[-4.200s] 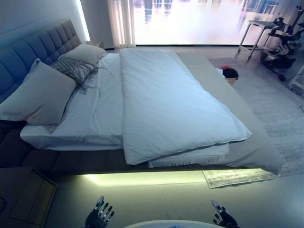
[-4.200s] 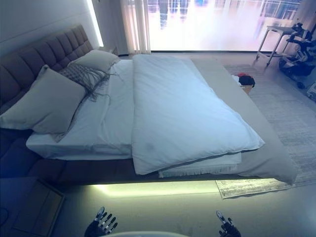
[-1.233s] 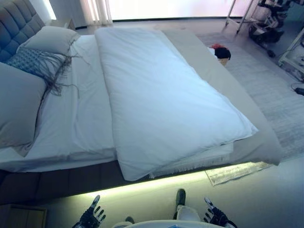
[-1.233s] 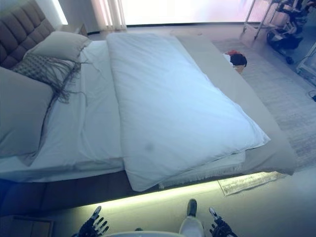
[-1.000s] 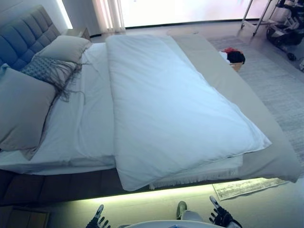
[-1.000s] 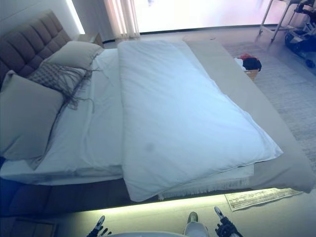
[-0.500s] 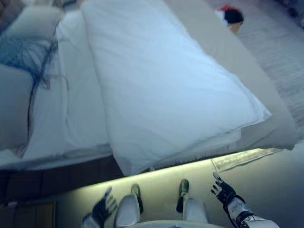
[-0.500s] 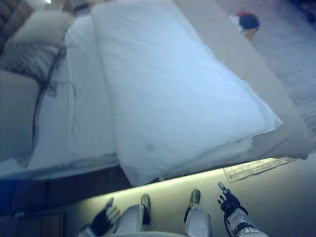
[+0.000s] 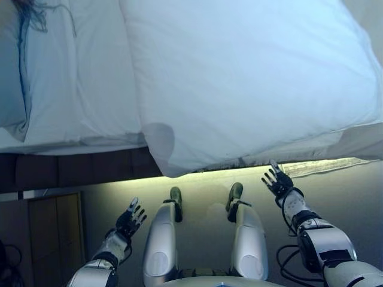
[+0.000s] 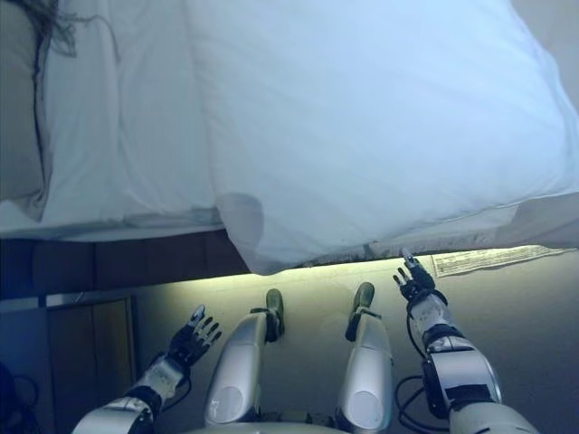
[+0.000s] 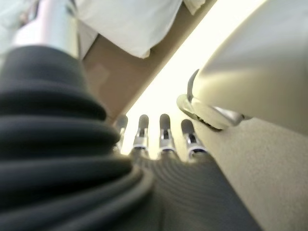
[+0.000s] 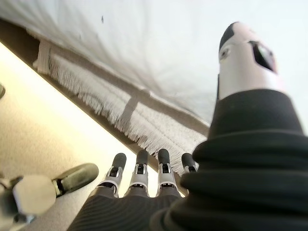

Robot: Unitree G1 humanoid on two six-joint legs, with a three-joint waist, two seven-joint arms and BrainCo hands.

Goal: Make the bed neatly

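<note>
A white duvet lies folded over on the bed, its near corner hanging over the bed's edge. A white sheet shows bare to its left. A fringed blanket edge hangs under the duvet. My left hand is open and empty, low in front of the bed. My right hand is open and empty, held just below the duvet's hanging edge. The right hand's fingers are straight in the right wrist view, and the left hand's fingers are straight in the left wrist view.
A grey pillow lies at the far left of the bed. The dark bed frame has a lit strip under it. A wooden nightstand stands at lower left. A rug's edge shows at right.
The camera has tilted down and come closer to the bed, so the bed fills the top. Both arms have come into view, and the right hand has moved toward the duvet's edge.
</note>
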